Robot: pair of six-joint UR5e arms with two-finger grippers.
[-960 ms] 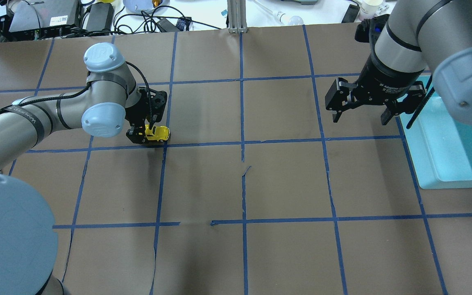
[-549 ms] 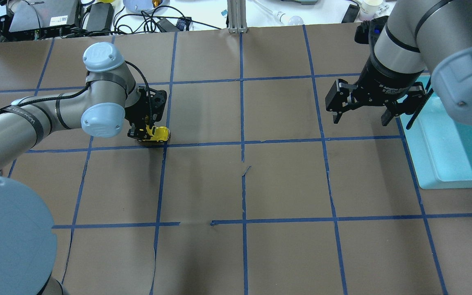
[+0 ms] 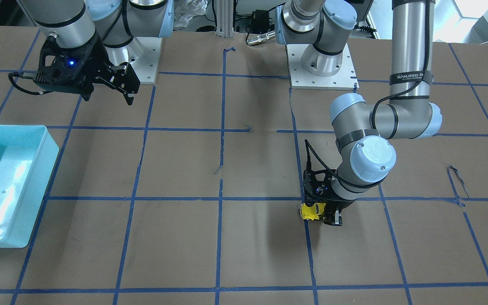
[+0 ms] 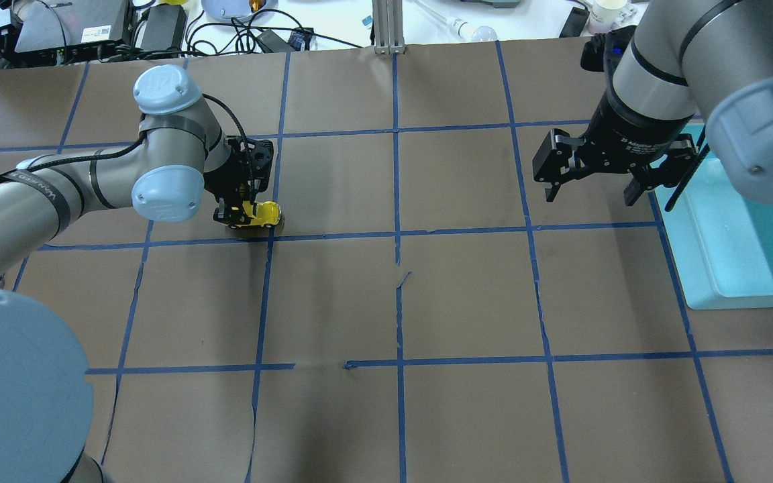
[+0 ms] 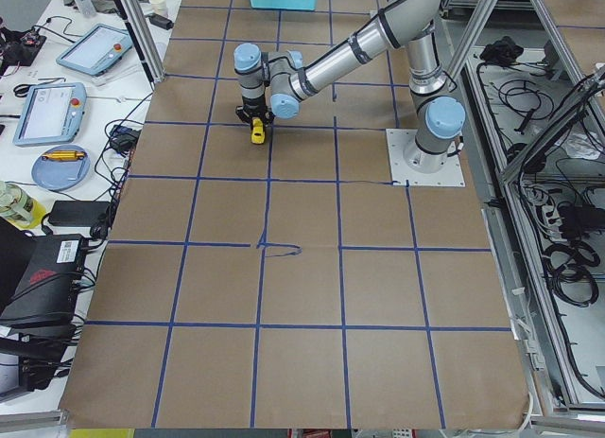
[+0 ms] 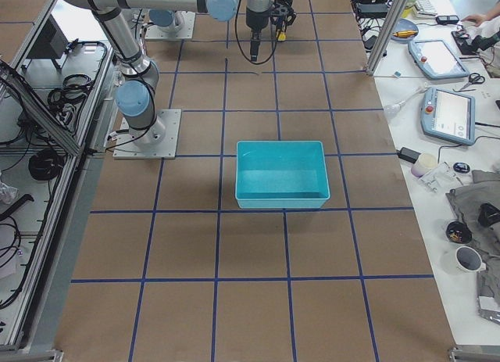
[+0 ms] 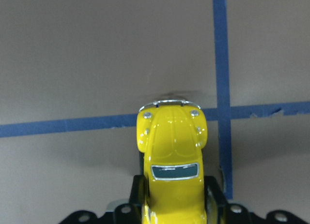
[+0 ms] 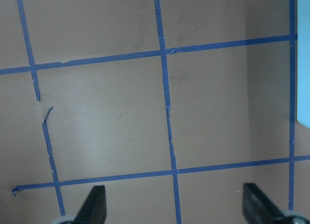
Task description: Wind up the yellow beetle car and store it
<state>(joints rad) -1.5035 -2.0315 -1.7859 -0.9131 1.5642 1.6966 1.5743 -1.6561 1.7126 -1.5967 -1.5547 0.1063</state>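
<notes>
Yellow beetle car [image 4: 264, 215] is on the robot's left half of the table [image 4: 467, 295], in the grasp of the left gripper [image 4: 237, 216]. The two fingers are closed on the rear part of its body, one on each side. In the left wrist view the car [image 7: 172, 156] points away from the gripper [image 7: 174, 207]. Its silver front bumper reaches a blue tape line [image 7: 68, 127], just beside the place where this line crosses another one. The car is very low over the brown paper and a small shadow lies under its nose. Whether the wheels touch the paper, I cannot tell. The front-facing view shows the same car [image 3: 311, 210] under the bent wrist of this arm.

In the middle of the table the brown paper has small tears along the tape.

Farther to the right the right gripper [image 4: 589, 194] hangs above the table. Its fingers are spread wide apart and hold nothing. In the right wrist view the dark fingertips [image 8: 94, 207] stand at the lower edge with bare paper between them. Just beside this gripper, at the table's right edge, is the teal bin [image 4: 695, 268], well apart from the car.
</notes>
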